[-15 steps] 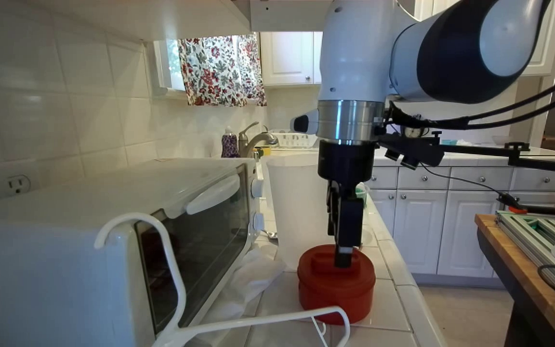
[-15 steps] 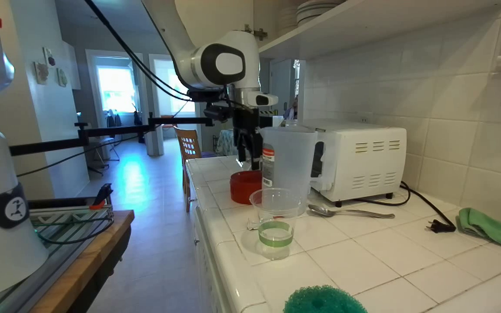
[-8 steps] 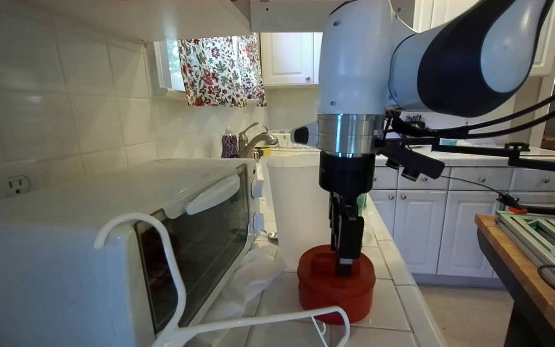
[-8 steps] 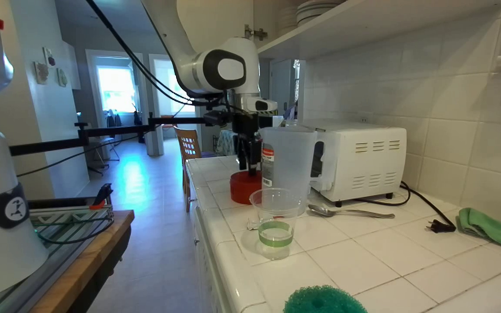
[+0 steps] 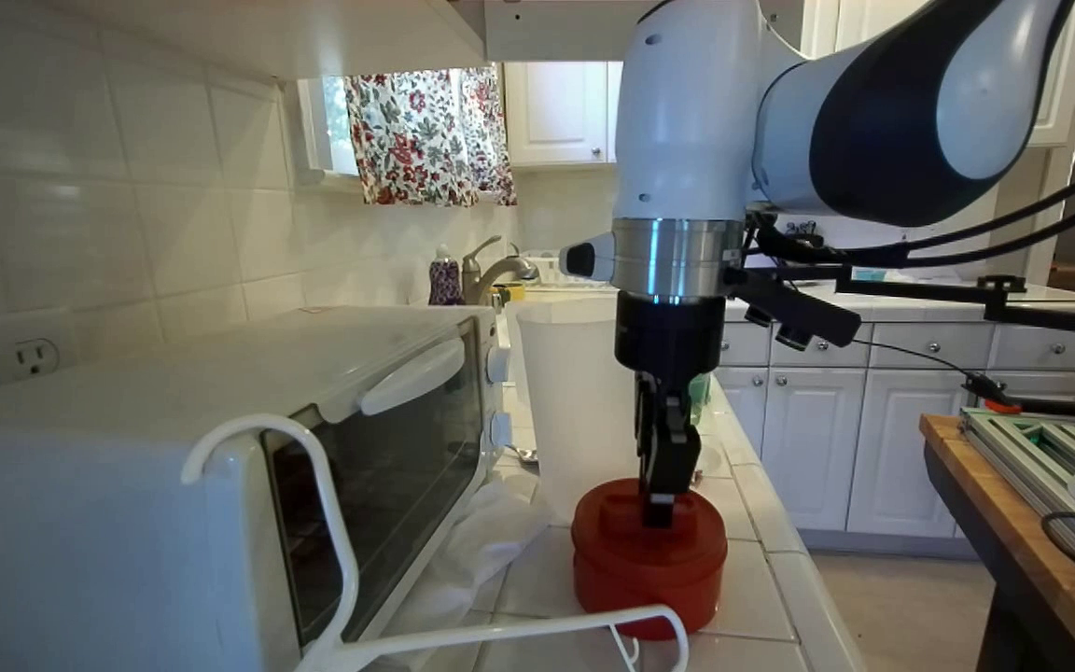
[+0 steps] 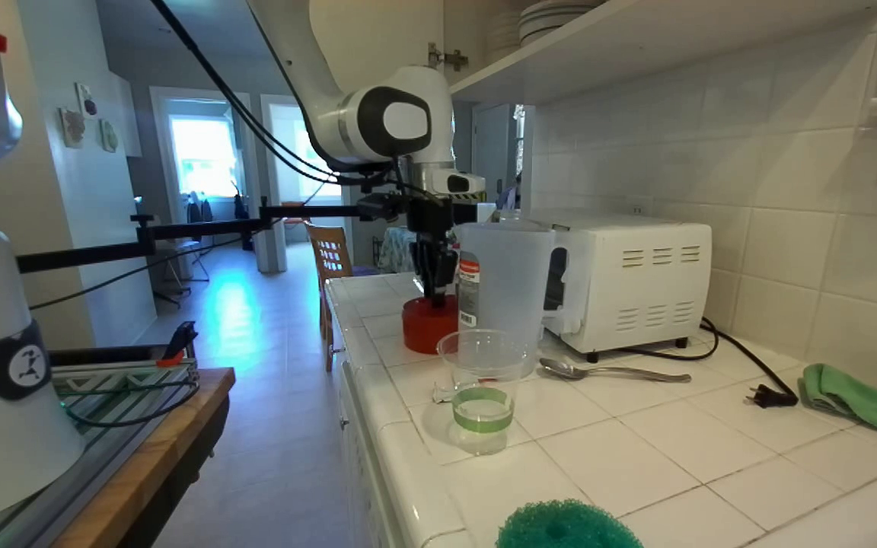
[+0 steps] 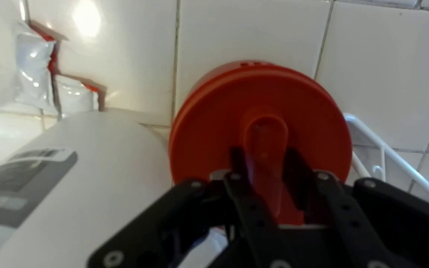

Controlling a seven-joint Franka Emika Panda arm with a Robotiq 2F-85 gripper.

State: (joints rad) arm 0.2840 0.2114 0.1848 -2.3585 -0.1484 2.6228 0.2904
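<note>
A round red container [image 5: 647, 593] with a lid stands on the white tiled counter, seen in both exterior views. Its lid [image 7: 214, 111] carries a raised handle [image 7: 266, 136] across the middle. From above, my gripper [image 7: 264, 158] has its fingers on either side of that handle, pressed against it in the wrist view. In an exterior view the gripper [image 6: 436, 298] points straight down at the container [image 6: 423, 329], and the far fingertip is hidden. Close beside the container is a tall translucent white pitcher [image 6: 515, 281], upright, with a printed label.
A white toaster oven [image 5: 388, 467] stands by the wall. White bent wire [image 5: 500, 634] crosses in front of the container. Nearby are torn packets [image 7: 34, 67], a clear cup [image 6: 483, 411], a spoon [image 6: 621, 373] and a green scrubber [image 6: 568, 525]. The counter edge [image 5: 803, 579] is close.
My gripper first came down over the lid, then its fingers drew together onto the handle. The red container has shifted slightly, towards the white wire.
</note>
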